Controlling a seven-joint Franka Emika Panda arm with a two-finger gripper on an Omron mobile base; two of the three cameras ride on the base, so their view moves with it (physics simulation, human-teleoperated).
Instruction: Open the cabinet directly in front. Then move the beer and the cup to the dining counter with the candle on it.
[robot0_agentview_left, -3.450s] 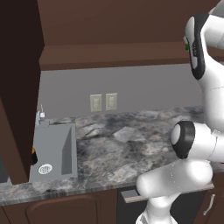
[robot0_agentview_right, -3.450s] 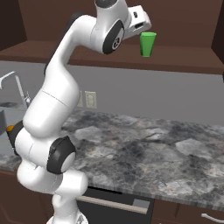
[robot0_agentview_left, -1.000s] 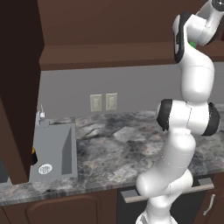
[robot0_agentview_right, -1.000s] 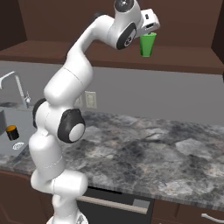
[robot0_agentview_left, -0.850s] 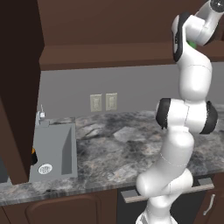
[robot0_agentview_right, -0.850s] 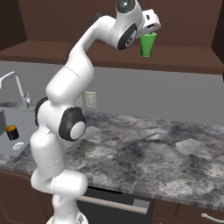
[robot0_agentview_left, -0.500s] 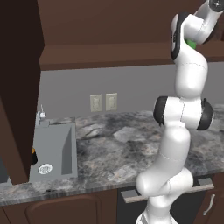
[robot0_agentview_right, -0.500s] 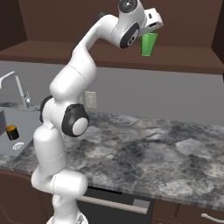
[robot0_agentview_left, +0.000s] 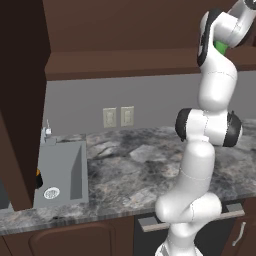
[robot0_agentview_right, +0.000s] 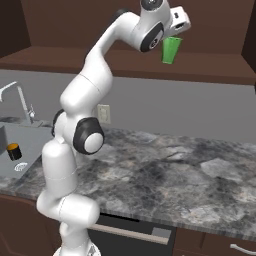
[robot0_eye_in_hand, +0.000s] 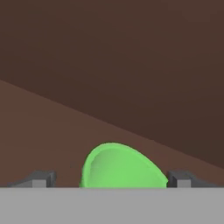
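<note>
I see the cup (robot0_eye_in_hand: 122, 168) on the cabinet (robot0_agentview_right: 100, 35) shelf, between the wide-open end effector (robot0_eye_in_hand: 109, 178) fingers, in contact. Its base is cut off; the arm hides most of it from the left.

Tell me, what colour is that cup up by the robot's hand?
Bright green, plain all over. The cup shows best in the right base view, inside the cabinet.

The cup (robot0_agentview_right: 171, 50) is plain bright green, tapered narrower toward its base, and stands tilted on the shelf of the open dark brown cabinet (robot0_agentview_right: 75, 25). Its open mouth (robot0_eye_in_hand: 123, 168) faces the hand view, set between the two fingers (robot0_eye_in_hand: 40, 178).
</note>
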